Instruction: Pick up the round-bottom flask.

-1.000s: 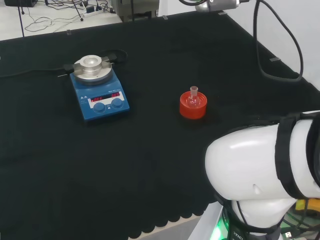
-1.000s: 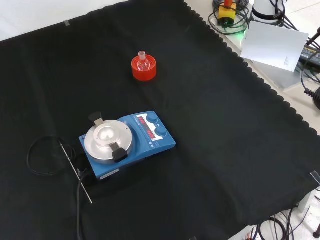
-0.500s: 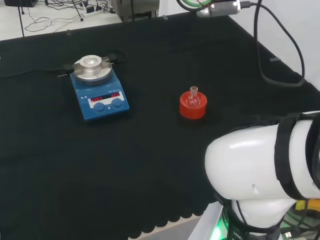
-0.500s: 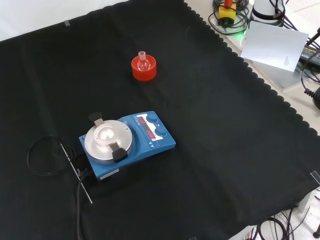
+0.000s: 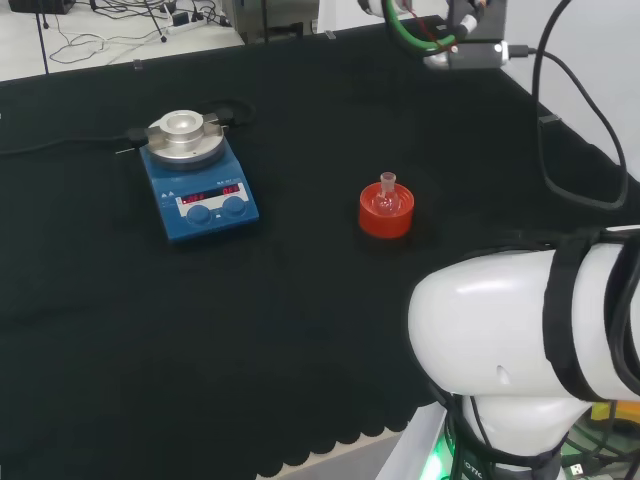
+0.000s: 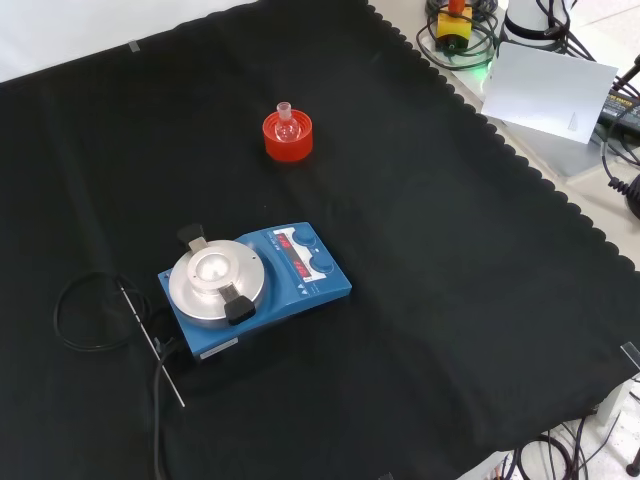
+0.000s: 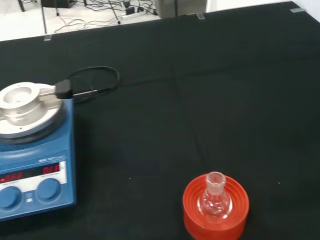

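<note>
A small clear round-bottom flask stands upright, neck up, in a red ribbed ring stand right of the cloth's middle in the head view. The front view has the flask and its stand in the upper middle of the cloth. From the wrist view I look down on the flask in its stand from a distance, with nothing touching it. The arm's end piece with its cables hangs high above the cloth, up and to the right of the flask in the head view.
A blue hotplate stirrer with a round metal top stands left of the flask in the head view; its black cable and thin probe trail off it. The arm's big white link bulks at lower right. The cloth's scalloped edge runs along the right in the front view.
In the head view the arm's end piece with its cables has moved right and lower into the picture. The flask, stand and stirrer have not moved.
</note>
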Controlling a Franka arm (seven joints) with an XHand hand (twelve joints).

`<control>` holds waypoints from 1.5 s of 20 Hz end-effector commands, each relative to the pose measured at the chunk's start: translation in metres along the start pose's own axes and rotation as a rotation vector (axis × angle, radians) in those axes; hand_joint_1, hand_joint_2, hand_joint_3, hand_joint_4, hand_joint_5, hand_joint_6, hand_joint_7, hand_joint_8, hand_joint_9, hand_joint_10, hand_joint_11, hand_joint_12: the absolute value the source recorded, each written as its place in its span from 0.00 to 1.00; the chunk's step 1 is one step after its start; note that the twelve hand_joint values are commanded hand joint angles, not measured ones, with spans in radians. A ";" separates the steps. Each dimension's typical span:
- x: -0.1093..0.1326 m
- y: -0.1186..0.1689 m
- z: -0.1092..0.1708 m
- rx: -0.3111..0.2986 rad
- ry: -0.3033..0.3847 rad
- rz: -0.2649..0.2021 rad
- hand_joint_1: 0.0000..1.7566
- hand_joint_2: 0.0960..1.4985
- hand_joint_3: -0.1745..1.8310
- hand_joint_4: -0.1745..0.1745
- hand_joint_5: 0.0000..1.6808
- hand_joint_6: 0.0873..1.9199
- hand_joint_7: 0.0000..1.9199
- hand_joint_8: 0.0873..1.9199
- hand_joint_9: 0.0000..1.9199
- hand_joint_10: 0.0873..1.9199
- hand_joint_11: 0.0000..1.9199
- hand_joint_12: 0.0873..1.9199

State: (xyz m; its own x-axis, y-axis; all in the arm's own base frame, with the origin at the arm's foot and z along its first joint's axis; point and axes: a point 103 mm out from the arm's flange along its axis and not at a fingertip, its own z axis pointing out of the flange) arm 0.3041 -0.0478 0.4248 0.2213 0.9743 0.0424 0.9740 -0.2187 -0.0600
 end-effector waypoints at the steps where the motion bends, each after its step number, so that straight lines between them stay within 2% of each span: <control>1: -0.035 0.024 0.036 0.007 0.026 0.035 0.04 0.85 0.22 0.55 0.20 0.06 0.05 0.23 0.10 0.29 0.00 0.66; 4: -0.042 0.039 0.053 -0.022 0.034 0.019 0.08 0.84 0.21 0.54 0.21 0.06 0.05 0.23 0.11 0.29 0.00 0.67; 10: -0.045 0.064 0.085 -0.043 0.056 0.007 0.29 0.72 0.19 0.50 0.27 0.06 0.09 0.25 0.17 0.31 0.02 0.71; 12: -0.044 0.070 0.099 -0.031 0.059 0.004 0.32 0.69 0.20 0.49 0.29 0.05 0.10 0.26 0.19 0.31 0.03 0.71; 16: -0.048 0.077 0.133 0.012 0.070 0.019 0.41 0.56 0.30 0.45 0.36 0.07 0.14 0.27 0.24 0.30 0.06 0.71; 24: -0.051 0.084 0.192 0.087 0.090 0.020 0.46 0.46 0.37 0.44 0.39 0.11 0.16 0.29 0.26 0.29 0.07 0.71; 30: -0.052 0.086 0.235 0.117 0.119 0.032 0.47 0.44 0.38 0.44 0.39 0.12 0.16 0.29 0.27 0.30 0.08 0.71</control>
State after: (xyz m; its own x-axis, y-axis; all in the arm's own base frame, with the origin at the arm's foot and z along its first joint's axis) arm 0.3648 -0.1045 0.2231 0.2515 0.9595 0.1267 0.9596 -0.2301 -0.1621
